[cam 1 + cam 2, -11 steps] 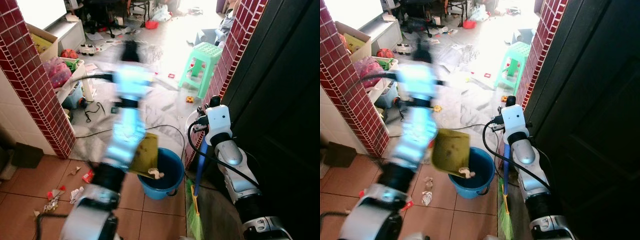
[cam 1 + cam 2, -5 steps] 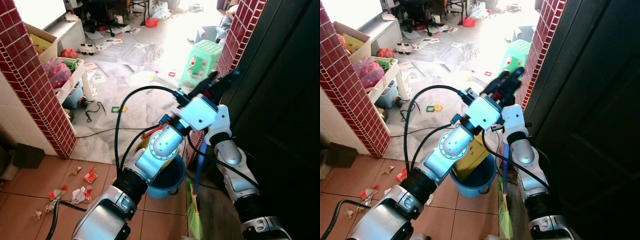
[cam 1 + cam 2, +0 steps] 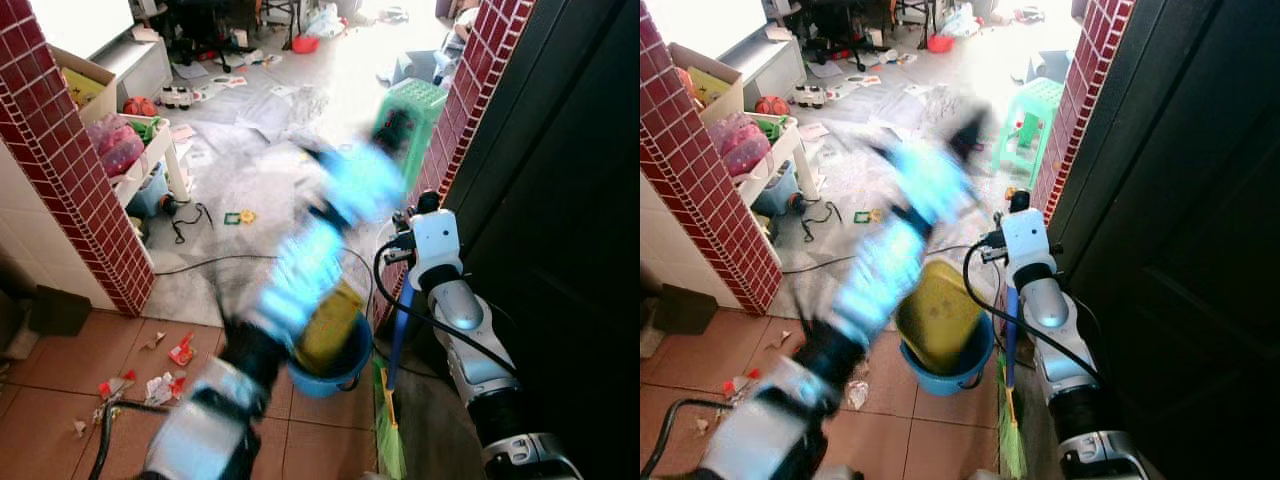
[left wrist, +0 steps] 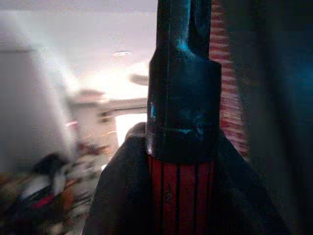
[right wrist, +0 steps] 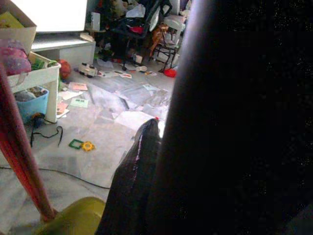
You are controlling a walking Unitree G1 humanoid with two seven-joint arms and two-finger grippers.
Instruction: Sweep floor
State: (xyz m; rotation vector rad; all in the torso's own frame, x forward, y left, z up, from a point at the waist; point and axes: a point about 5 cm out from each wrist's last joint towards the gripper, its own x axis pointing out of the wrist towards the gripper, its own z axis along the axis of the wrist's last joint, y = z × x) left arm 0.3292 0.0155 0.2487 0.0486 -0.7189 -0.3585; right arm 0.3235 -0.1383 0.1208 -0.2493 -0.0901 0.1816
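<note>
I can read no text, label, brand, number or sign anywhere I look. The papers and cards [image 3: 215, 85] scattered over the grey floor [image 3: 240, 250] are too small and washed out by glare to make out any print, and my own left arm [image 3: 300, 280] is blurred.
</note>
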